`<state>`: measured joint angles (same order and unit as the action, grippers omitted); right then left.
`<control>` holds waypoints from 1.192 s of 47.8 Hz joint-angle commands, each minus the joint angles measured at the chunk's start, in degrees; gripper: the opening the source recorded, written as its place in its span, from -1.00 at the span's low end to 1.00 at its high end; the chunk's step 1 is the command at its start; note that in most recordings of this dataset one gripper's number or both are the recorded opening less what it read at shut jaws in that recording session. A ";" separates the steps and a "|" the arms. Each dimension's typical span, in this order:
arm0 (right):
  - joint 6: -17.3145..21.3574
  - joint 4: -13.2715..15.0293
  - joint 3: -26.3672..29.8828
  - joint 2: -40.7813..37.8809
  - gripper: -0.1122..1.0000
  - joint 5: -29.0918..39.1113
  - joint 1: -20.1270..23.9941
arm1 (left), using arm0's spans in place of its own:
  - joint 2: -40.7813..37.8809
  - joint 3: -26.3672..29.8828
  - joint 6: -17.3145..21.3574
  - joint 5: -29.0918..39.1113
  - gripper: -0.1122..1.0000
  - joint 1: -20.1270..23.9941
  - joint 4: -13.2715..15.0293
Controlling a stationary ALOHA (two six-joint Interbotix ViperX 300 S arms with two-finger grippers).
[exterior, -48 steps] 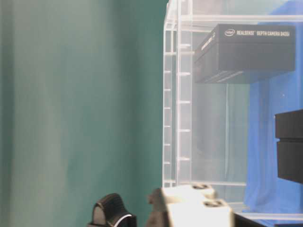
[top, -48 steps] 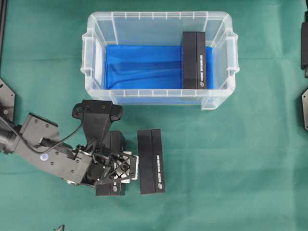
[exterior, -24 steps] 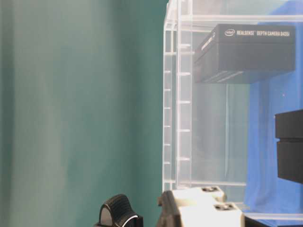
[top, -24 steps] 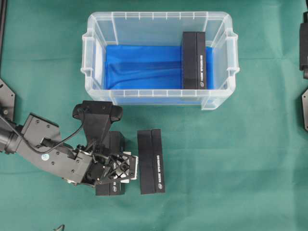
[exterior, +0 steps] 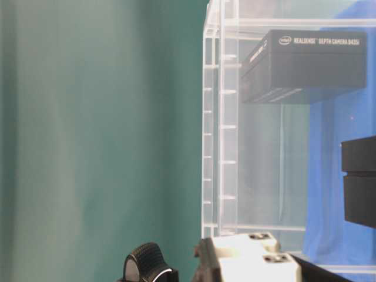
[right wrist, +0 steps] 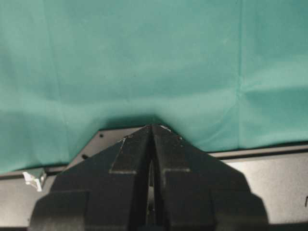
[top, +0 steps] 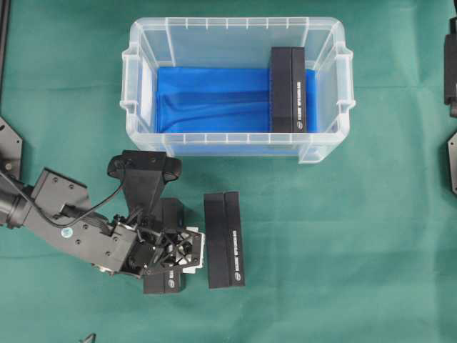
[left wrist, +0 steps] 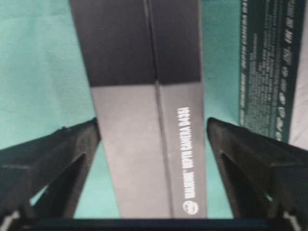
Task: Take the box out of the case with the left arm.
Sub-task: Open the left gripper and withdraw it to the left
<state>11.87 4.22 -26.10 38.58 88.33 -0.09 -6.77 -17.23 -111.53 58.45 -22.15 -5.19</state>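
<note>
The clear case [top: 235, 27] with its blue lining stands at the back of the green cloth. One black box [top: 287, 89] lies inside it at the right end, and shows through the wall [exterior: 311, 64] in the table-level view. My left gripper [top: 175, 251] hovers low over another black box [top: 165, 284] lying on the cloth in front of the case. In the left wrist view this box [left wrist: 144, 120] lies between the fingers [left wrist: 72, 154], with green cloth showing on both sides, so the left gripper [left wrist: 153, 126] is open. My right gripper [right wrist: 152, 127] is shut on nothing.
A further black box [top: 224, 239] lies on the cloth just right of the left gripper, and its printed side [left wrist: 267, 67] shows in the left wrist view. Parts of the right arm [top: 451, 57] sit at the right edge. A black metal plate [right wrist: 269, 168] lies under the right gripper.
The left gripper's jaws have spread wider and let go of the box on the cloth. The arm has barely shifted, and the boxes have stayed in place.
</note>
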 commanded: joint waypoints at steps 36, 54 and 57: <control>0.09 0.00 0.62 -0.18 -0.78 -0.35 0.00 | 7.73 12.39 0.53 13.45 0.82 0.44 0.00; 0.09 0.09 0.53 -0.44 -0.78 -0.35 0.00 | 10.37 16.70 2.55 20.83 0.81 1.14 -0.62; 0.09 0.09 0.53 -0.62 -0.78 -0.35 0.00 | 10.72 16.26 2.81 21.01 0.81 1.14 -0.62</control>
<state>11.95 4.31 -26.10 38.14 88.24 -0.09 2.11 -1.49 -108.81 79.28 -21.18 -5.54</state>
